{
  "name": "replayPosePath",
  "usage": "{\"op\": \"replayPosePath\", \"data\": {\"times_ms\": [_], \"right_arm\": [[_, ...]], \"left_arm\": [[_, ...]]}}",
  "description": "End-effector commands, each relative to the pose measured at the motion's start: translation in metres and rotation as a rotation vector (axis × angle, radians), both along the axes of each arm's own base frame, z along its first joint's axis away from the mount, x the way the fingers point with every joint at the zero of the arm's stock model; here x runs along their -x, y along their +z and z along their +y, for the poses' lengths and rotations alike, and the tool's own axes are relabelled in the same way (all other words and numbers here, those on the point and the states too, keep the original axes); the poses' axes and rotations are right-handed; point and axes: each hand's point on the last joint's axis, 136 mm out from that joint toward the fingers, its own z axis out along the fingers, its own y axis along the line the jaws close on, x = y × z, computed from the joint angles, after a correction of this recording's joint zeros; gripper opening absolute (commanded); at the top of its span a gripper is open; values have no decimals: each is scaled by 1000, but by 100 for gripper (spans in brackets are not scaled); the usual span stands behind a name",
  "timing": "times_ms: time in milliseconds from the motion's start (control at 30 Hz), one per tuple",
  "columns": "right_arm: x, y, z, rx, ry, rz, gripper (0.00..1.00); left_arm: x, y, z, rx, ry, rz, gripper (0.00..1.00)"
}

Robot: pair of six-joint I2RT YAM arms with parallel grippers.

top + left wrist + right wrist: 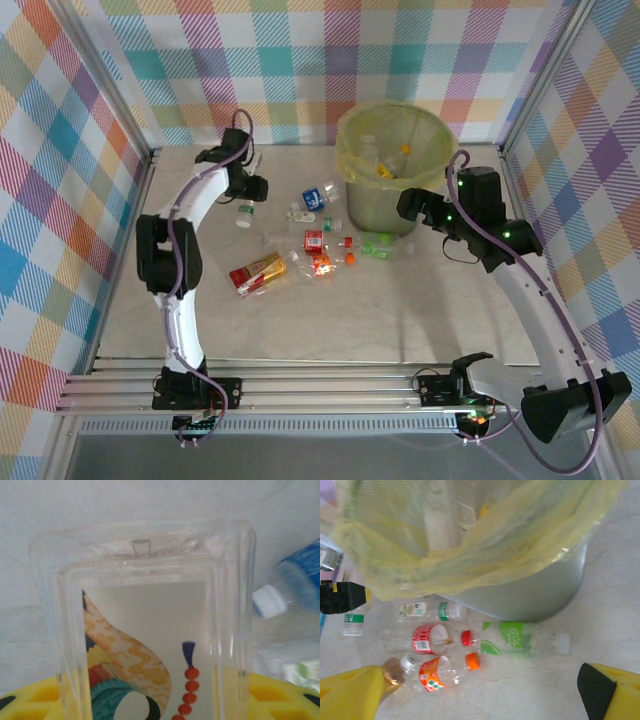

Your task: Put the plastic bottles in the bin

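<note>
- Left arm (198,200): white, rounded link shells joined by black joint housings (155,255).
- Left cable (180,285): lilac-grey, routed along the outside of the arm, with a slack loop at the wrist end.
- Right arm (545,300): same white shells and black housings. Small green lights (462,185) are lit on the black wrist section.
- Right cable (600,410): lilac-grey, same type as the left.
- Bases (195,388): black blocks bolted to a silver aluminium rail (320,385).
- Left pincer (160,700): fingers (35,697) bright yellow with recessed pockets in the faces.
- Right pincer (480,695): fingers (350,692) bright yellow. One carries a black textured pad (595,690).
</note>
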Motion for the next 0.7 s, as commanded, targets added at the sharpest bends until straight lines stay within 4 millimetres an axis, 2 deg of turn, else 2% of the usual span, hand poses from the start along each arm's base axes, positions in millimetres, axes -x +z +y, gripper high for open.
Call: {"op": "replayPosePath", "data": {"times_ms": [0, 167, 467, 667], "right_arm": [[1, 31, 11, -93, 45, -100, 100], [4, 41, 29, -153, 139, -111, 100], [4, 57, 61, -255, 284, -127, 100], [5, 60, 94, -265, 389, -141, 100]], "left_arm": [[8, 59, -19, 59, -49, -175, 55], [39, 106, -47, 97, -137, -329, 55], [119, 176, -123, 266, -414, -618, 55], [166, 204, -158, 388, -585, -703, 55]]}}
